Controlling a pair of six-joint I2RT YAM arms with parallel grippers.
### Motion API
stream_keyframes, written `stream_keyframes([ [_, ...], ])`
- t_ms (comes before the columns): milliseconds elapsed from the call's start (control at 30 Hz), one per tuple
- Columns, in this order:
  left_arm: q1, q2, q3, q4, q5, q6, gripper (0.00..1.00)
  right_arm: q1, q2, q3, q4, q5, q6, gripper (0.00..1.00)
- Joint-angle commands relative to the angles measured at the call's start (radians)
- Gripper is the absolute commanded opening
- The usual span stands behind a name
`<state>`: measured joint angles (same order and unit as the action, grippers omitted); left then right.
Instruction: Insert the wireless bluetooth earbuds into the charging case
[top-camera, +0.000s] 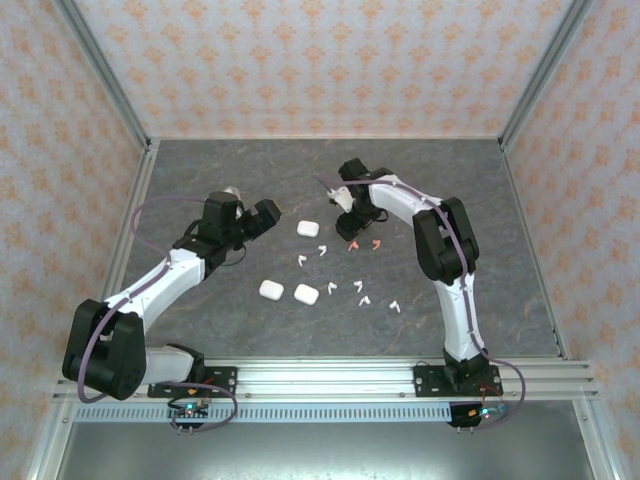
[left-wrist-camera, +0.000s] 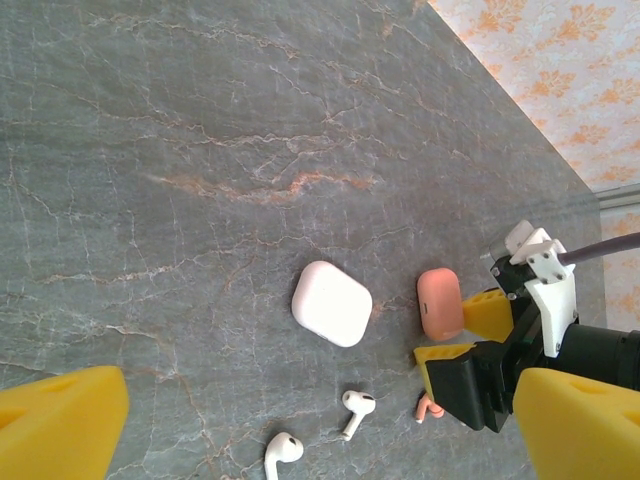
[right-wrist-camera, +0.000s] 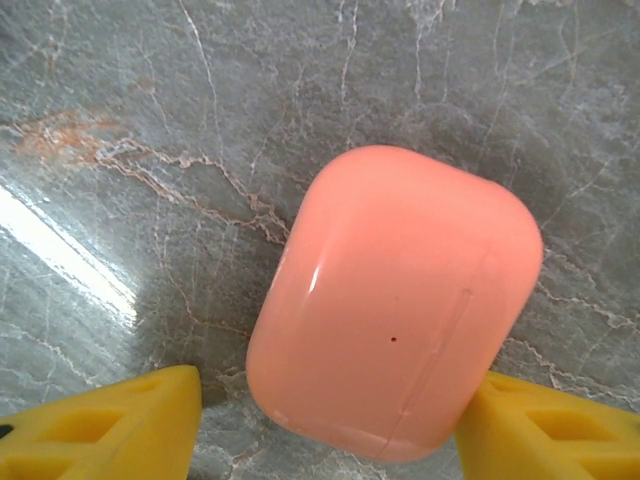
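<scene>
Lab robot cell, not a home: silver aluminium extrusion frame (top-camera: 105, 72), orange-patterned wallpaper panels (top-camera: 320, 60), grey marble-look tabletop (top-camera: 260, 165), black-and-white robot arms (top-camera: 440, 240) bolted to slotted aluminium rail (top-camera: 330, 378).

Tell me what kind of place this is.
Probably a staged robot test booth: left arm and right arm bolted to an aluminium rail, wallpapered panels boxing in a marble-look tabletop.

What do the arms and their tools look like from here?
The left arm and right arm have white links, black joints and a purplish cable alongside. The left tool and right tool carry blocky yellow fingers.
</scene>
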<state>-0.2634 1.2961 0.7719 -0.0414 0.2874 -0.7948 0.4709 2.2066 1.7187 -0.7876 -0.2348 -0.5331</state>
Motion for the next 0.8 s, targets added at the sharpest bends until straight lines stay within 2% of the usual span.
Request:
stream_keyframes([
  [0, -0.008, -0.01, 0.035, -0.017, -0.011, 0.005, 0.99, -0.004, 0.015, 0.0, -0.001, 0.068, 0.019, 0.66],
  [433, -0.008, -0.038, 0.026, -0.049, -0.03, 0.023, 0.99, -0.004, 0.089, 0.127, -0.002, 0.042, 0.149, 0.66],
  [767, -0.008, -0.078, 0.026, -0.093, -0.051, 0.06, 0.99, -0.005, 0.051, 0.071, 0.035, 0.087, 0.177, 0.46],
])
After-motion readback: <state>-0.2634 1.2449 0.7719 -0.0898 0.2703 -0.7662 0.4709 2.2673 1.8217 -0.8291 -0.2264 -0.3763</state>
